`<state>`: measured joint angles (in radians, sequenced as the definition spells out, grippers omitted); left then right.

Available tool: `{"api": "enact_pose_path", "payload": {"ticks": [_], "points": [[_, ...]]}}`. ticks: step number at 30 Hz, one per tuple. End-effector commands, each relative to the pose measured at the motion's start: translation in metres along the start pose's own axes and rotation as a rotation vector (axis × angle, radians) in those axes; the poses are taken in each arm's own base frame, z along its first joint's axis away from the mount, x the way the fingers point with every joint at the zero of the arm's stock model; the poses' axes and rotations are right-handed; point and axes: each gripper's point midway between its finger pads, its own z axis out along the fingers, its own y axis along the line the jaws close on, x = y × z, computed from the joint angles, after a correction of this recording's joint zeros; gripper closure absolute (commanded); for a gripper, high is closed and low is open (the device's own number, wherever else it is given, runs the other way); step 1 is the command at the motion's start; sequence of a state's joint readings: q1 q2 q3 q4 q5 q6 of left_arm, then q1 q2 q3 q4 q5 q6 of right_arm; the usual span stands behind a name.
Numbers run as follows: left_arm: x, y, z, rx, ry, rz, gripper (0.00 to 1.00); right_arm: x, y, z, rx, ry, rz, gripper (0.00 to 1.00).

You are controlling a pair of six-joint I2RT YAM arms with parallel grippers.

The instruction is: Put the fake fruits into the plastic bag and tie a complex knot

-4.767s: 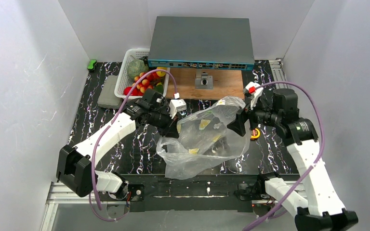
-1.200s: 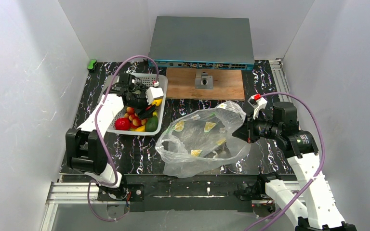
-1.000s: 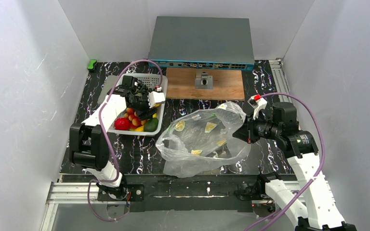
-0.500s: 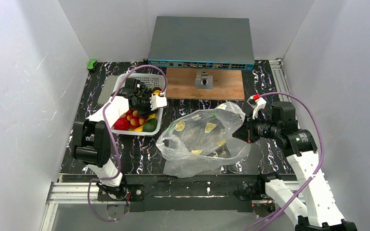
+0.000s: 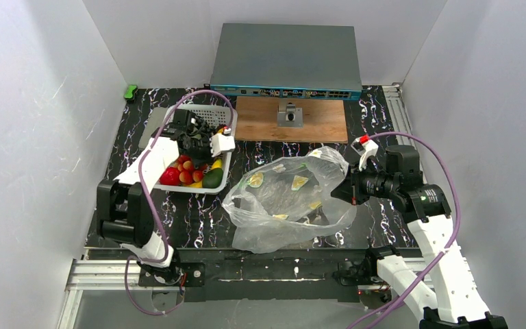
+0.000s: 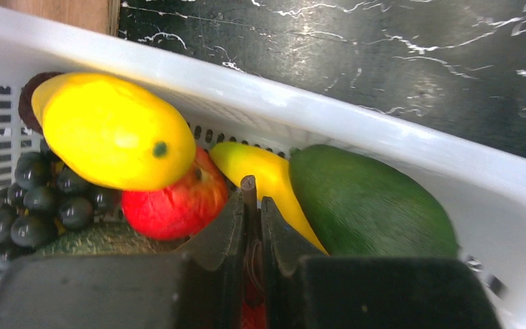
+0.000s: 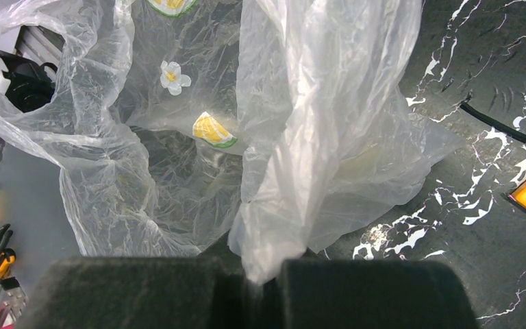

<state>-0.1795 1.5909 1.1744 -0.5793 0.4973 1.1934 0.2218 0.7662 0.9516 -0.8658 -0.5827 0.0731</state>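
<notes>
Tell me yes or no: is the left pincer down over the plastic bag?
No, the left pincer is down in the white basket among the fake fruits, well apart from the plastic bag.

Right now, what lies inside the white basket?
A large yellow fruit, a smaller yellow one, a red apple, a green fruit and dark grapes. The left gripper covers whatever lies beneath it.

White walls; black marbled table
</notes>
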Motion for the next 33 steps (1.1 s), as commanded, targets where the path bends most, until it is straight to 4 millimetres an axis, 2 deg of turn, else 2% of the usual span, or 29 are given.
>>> {"api": "enact_pose_path", "payload": {"ticks": [1, 5, 11, 16, 20, 23, 25, 30, 32, 33], "points": [[-0.035, -0.017, -0.055, -0.013, -0.073, -0.072, 1.00, -0.011, 0.004, -0.006, -0.001, -0.049, -0.041, 0.99], [-0.044, -0.017, -0.080, -0.073, -0.090, -0.106, 1.00, -0.013, 0.003, -0.006, 0.006, -0.075, -0.050, 0.99], [-0.064, 0.005, -0.117, -0.200, -0.127, -0.174, 1.00, -0.021, 0.000, -0.006, 0.026, -0.150, -0.085, 0.99], [-0.091, 0.019, -0.148, -0.250, -0.179, -0.216, 1.00, -0.026, -0.004, -0.002, 0.029, -0.168, -0.091, 0.99], [-0.143, 0.028, -0.188, -0.271, -0.326, -0.219, 1.00, -0.029, -0.004, 0.000, 0.026, -0.179, -0.084, 0.99], [-0.193, 0.022, -0.214, -0.253, -0.433, -0.157, 1.00, -0.030, -0.005, 0.001, 0.024, -0.180, -0.069, 0.99], [-0.224, 0.016, -0.222, -0.223, -0.497, -0.127, 1.00, -0.029, -0.005, 0.003, 0.023, -0.177, -0.050, 0.99], [-0.304, -0.010, -0.227, -0.056, -0.675, -0.098, 1.00, -0.030, -0.008, 0.006, 0.027, -0.177, -0.027, 0.99], [-0.321, -0.024, -0.217, 0.023, -0.704, -0.098, 1.00, -0.031, -0.009, 0.007, 0.031, -0.178, -0.023, 0.99], [-0.332, -0.038, -0.205, 0.077, -0.716, -0.075, 1.00, -0.032, -0.009, 0.007, 0.033, -0.181, -0.022, 0.99]]}}
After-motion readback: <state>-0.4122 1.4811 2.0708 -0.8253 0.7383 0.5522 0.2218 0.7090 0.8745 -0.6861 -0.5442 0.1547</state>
